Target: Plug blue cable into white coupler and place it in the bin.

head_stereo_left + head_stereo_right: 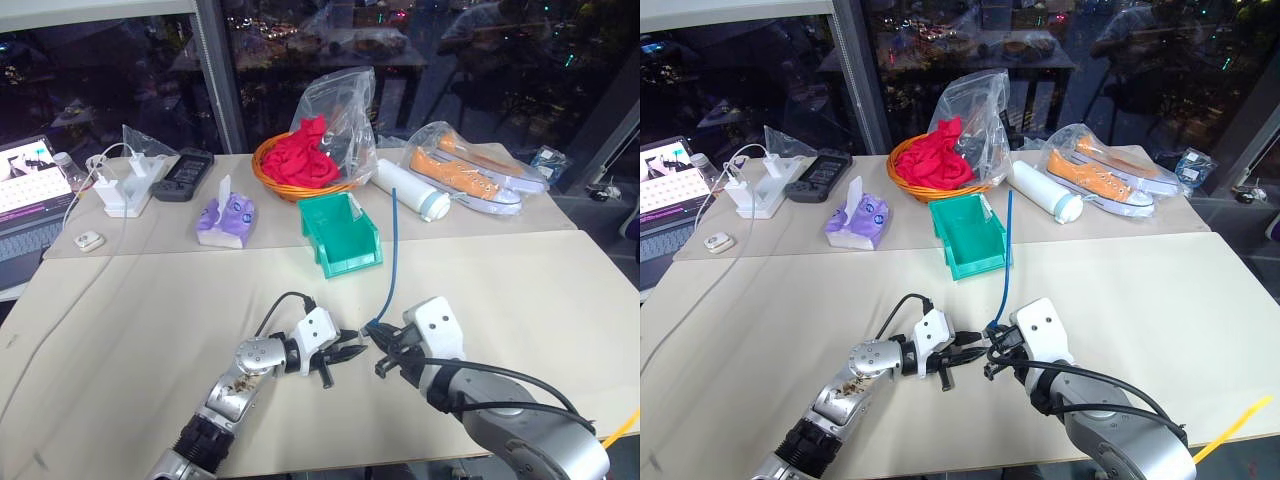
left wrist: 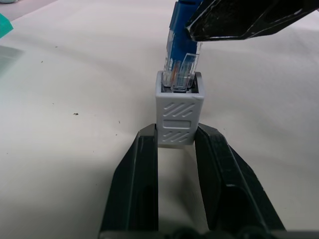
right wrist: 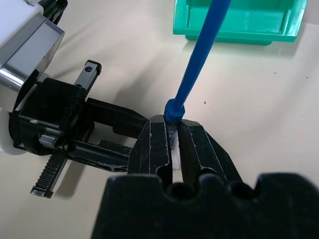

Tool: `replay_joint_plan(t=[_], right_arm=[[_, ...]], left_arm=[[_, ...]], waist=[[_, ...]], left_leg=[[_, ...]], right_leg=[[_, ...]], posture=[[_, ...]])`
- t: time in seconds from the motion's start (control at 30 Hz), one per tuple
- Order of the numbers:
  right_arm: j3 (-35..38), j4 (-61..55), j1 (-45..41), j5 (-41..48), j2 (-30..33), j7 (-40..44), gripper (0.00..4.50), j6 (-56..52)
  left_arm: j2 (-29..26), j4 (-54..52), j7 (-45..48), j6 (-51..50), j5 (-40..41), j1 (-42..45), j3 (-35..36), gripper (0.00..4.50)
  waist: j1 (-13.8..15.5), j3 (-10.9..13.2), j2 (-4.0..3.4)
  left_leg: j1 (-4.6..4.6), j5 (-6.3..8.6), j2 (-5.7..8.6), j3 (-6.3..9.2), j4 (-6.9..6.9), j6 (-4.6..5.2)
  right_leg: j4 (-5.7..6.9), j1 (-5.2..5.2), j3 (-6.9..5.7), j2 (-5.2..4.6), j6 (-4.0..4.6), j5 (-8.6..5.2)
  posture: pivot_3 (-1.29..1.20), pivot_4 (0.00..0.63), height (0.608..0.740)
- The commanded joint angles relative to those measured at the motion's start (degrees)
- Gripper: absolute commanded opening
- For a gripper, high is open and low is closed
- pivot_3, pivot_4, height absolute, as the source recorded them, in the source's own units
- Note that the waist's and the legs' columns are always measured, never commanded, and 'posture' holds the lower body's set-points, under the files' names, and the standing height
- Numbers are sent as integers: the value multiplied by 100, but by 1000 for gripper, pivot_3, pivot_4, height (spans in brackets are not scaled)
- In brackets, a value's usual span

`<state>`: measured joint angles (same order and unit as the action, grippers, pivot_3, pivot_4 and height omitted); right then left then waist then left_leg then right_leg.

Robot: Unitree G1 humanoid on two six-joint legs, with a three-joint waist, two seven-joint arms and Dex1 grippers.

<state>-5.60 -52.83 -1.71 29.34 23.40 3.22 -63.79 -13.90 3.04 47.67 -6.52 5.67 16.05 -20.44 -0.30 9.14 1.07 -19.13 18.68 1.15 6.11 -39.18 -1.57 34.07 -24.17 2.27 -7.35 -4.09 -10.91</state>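
Above the bare table (image 1: pixel 150 320), left tool (image 2: pixel 177 149) clamped on unlabelled white coupler (image 2: pixel 178 117), right tool (image 3: pixel 172 132) on blue cable (image 3: pixel 199 59) plug.

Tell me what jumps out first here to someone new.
The two grippers meeting over the near table: the left gripper pinches a white coupler, and the right gripper holds the blue cable by its plug, which sits in the coupler's socket. The cable stands up from there toward the teal bin behind, with a red cloth in an orange basket beyond.
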Motion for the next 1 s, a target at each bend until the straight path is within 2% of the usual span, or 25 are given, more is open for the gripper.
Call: replay_joint_plan(t=[0.03, 0.47, 1.0], right_arm=[[47, 17, -30, -147, 50, -52, 0, -144], [-541, 445, -311, -593, 235, 33, 0, -191], [-462, 158, -90, -678, 40, -48, 0, -451]], left_arm=[[1, -140, -13, -50, -10, -32, -54, 606], [-39, -250, -56, -175, 18, -39, -26, 606], [183, -278, -414, -435, -15, 17, 12, 606]], waist=[[-2, 0, 0], [-45, -21, -19], [-18, -50, -38]], left_leg=[[0, 0, 0, 0, 0, 0], [7, 0, 0, 0, 0, 0], [9, 0, 0, 0, 0, 0]], right_leg=[[0, 0, 0, 0, 0, 0], [2, 5, 0, 0, 0, 0], [1, 11, 0, 0, -1, 0]], posture=[[0, 150, 732], [0, 150, 732], [0, 150, 732]])
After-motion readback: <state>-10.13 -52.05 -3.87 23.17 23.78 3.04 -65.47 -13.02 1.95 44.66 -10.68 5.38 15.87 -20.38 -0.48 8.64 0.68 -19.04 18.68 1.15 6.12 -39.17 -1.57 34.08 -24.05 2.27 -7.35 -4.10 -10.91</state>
